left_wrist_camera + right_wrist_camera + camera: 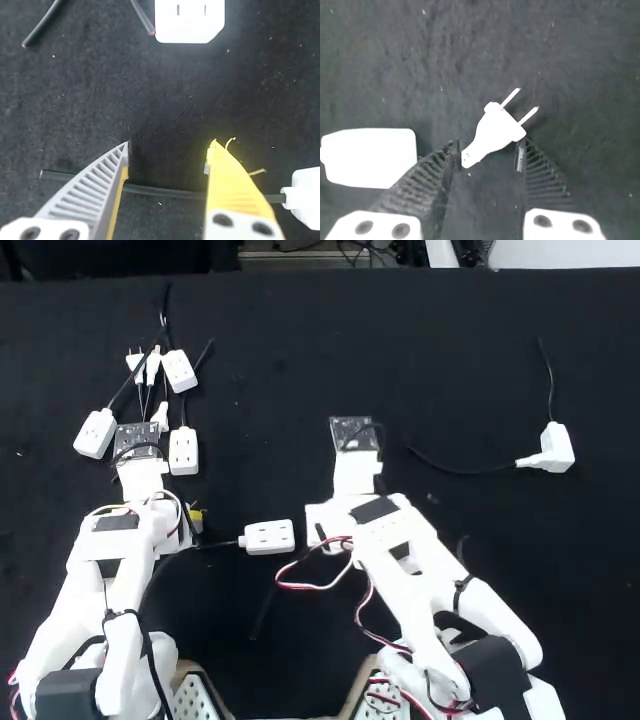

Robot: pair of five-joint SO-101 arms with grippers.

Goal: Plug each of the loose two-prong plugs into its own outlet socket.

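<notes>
My right gripper (487, 145) is open just above the black mat. A loose white two-prong plug (496, 130) lies between its fingers, prongs pointing away, and neither finger clearly touches it. Beside it lies a white outlet socket (367, 157), which the high view shows between the two arms (270, 536). My left gripper (167, 147) is also open and low over the mat. That socket's thin black cable (165, 191) runs across between its grey and yellow fingers. Another white socket (190, 20) lies ahead of it.
At the far left lie more sockets (95, 433) (180, 370) (183, 450) and small loose plugs (145, 364) (160, 415) among thin black leads. A white socket with a plug already in it, each on its own black lead, lies at the far right. Red and white arm wires (320, 575) loop over the mat.
</notes>
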